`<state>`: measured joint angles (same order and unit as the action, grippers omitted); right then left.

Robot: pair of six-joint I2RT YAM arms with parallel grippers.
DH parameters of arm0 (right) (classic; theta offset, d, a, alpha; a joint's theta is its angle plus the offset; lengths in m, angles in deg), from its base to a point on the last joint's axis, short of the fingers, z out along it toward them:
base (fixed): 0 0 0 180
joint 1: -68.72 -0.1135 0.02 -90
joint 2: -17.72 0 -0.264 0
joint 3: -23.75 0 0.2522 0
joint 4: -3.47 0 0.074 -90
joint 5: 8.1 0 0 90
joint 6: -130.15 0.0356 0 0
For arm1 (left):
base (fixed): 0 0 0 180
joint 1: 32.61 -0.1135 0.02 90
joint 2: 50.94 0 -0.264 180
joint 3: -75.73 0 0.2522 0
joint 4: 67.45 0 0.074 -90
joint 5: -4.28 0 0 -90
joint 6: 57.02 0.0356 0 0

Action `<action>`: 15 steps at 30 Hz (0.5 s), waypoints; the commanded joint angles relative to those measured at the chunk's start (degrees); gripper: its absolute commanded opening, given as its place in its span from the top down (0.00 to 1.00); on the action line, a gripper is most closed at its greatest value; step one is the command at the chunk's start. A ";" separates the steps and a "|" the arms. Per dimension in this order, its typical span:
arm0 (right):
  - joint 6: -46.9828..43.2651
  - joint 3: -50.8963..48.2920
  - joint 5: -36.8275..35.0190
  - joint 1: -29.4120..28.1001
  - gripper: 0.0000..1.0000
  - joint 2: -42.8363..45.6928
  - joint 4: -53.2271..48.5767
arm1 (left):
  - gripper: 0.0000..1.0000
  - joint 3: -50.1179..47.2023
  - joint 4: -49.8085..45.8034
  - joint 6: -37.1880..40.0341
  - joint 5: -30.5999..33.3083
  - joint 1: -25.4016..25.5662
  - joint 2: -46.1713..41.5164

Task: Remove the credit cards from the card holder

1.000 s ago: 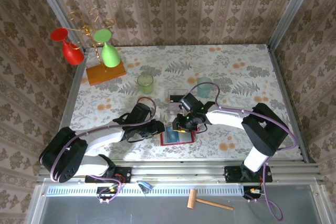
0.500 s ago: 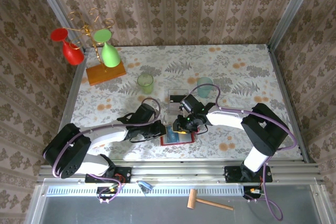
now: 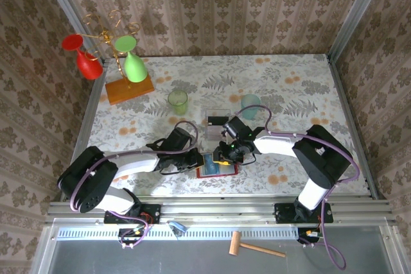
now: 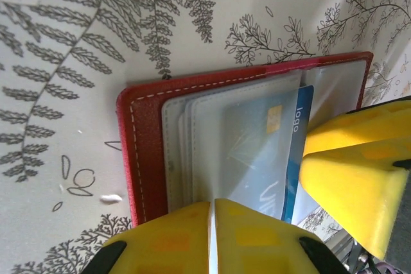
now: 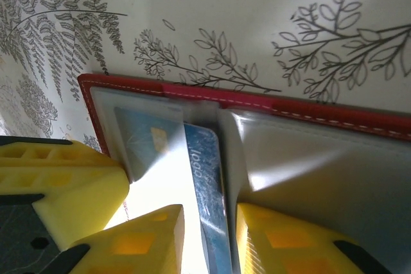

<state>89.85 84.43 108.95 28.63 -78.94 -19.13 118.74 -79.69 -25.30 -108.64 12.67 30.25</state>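
The right gripper (image 5: 209, 215) is closing its still open jaws around the blue credit card (image 5: 204, 171) while the left gripper (image 4: 212, 208) is clamping shut on the left edge of the red card holder (image 4: 144, 152).

Desk (image 3: 302, 88), covered with a pale cloth printed with ferns and flowers. Far left corner: orange wooden base block (image 3: 130, 89), bearing a gilt wire stand (image 3: 109, 33). Towards the rear, centre: green cup (image 3: 178, 101) and, well to its right, pale teal cup (image 3: 250, 104), both upright. Between them, nearer: small pale flat rectangle (image 3: 217, 123), too small to identify. Near centre: red card holder (image 3: 217, 170), lying open, clear pockets upward.
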 commanded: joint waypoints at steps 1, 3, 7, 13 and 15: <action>1.16 -1.24 2.39 0.52 0.74 -0.98 2.52 | 0.89 -0.60 -0.38 0.90 -0.11 -0.52 1.40; 1.63 -1.88 3.09 0.76 0.74 -0.96 3.66 | 0.89 -0.52 -0.47 1.06 -0.19 -0.72 1.60; 2.59 -2.86 4.06 1.16 0.76 -0.54 5.62 | 0.89 -0.16 -1.36 1.67 -0.09 -0.89 1.86; 2.78 -3.41 4.25 1.51 0.80 0.83 5.85 | 0.89 -0.01 -2.18 1.94 0.11 -0.89 1.79; 2.77 -3.50 4.19 1.56 0.82 1.10 6.03 | 0.89 -0.03 -2.41 2.03 0.15 -0.88 1.61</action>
<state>91.79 81.76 112.19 29.92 -78.92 -14.02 118.74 -79.08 -24.80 -109.27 12.30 30.77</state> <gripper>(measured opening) 0.182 0.110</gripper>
